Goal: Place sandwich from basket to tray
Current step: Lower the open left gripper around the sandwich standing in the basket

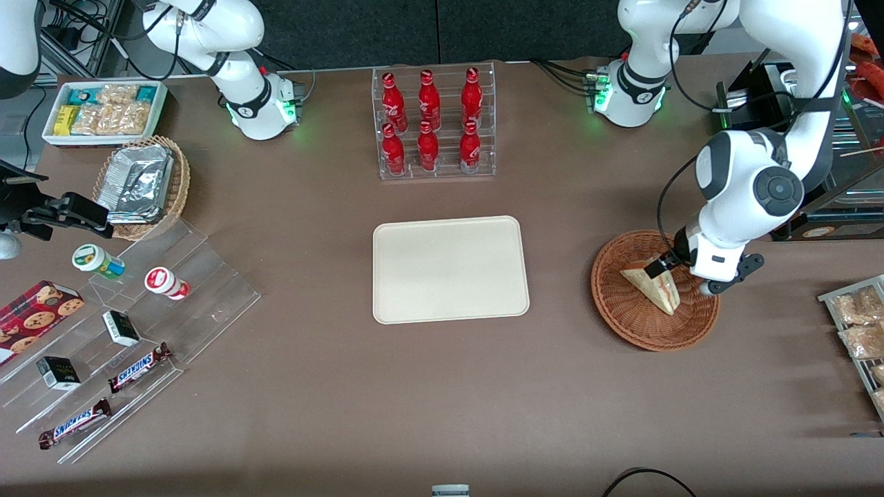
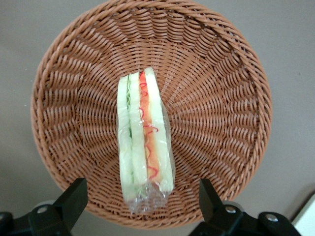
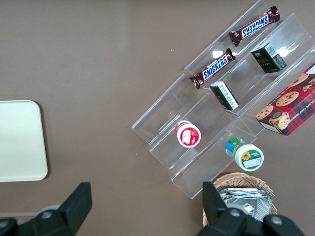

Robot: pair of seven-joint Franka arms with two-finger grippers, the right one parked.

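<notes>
The sandwich (image 2: 143,142) is a pointy wedge of pale bread in clear wrap, with red and green bits between the slices. It stands on its edge in the round brown basket (image 1: 625,310), toward the working arm's end of the table. The gripper (image 1: 664,267) hangs low over the basket, right above the sandwich. Its two fingers (image 2: 74,196) are spread wide — one on each side of the sandwich, not touching it. The cream tray (image 1: 450,268) lies flat nearby.

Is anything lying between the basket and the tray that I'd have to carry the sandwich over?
No. The front view shows only bare brown table between the basket and the tray. The gripper hangs open over the sandwich.
</notes>
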